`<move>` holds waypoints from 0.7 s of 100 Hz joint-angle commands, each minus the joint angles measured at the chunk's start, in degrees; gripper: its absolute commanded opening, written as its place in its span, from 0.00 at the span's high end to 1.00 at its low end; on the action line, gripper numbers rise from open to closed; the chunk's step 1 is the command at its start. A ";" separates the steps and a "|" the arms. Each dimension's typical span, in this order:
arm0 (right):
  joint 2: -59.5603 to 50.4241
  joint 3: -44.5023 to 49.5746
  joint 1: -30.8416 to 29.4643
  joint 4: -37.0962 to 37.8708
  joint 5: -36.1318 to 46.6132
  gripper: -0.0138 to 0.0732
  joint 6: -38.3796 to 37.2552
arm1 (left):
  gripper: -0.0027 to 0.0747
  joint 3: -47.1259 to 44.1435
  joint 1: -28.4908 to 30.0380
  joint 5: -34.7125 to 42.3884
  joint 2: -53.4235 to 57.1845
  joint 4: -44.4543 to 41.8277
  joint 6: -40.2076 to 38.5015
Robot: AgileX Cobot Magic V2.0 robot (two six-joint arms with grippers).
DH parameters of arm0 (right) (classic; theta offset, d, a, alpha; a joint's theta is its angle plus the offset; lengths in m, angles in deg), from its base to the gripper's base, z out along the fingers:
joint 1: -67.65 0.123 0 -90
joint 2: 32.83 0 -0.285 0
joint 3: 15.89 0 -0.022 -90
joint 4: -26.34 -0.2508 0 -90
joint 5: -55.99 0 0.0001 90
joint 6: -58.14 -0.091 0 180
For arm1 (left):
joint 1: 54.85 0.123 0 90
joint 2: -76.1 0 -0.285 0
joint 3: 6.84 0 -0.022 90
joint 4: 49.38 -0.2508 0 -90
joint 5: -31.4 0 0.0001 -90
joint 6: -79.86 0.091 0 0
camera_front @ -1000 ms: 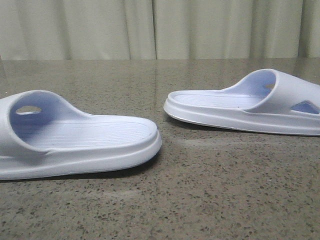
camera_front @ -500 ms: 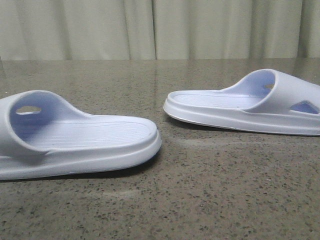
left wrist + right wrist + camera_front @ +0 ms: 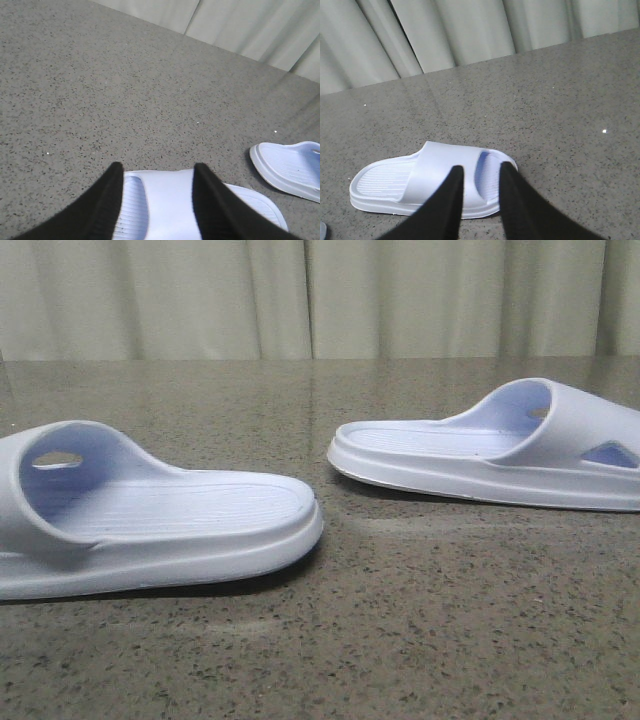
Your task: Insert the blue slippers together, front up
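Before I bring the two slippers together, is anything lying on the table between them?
Nothing visible does. Between the left slipper and the right slipper there is only bare speckled table. Each gripper sits over its own slipper with nothing in between.

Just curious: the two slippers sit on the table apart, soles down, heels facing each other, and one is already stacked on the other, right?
Not stacked. The front view shows the left slipper and right slipper lying separately on the table, apart, soles down, heels facing each other.

No readable text, brand or number anywhere, perhaps owing to soft focus.
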 commanded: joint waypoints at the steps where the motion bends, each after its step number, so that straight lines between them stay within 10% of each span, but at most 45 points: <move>1: 1.38 -2.05 -0.15 -0.72 4.36 0.44 0.37 | 0.31 2.04 -0.26 3.78 -0.82 2.49 0.00; 70: 1.38 -2.05 -0.15 -0.81 6.80 0.33 0.37 | 0.24 -3.58 -0.26 5.36 -1.06 -4.94 -27.85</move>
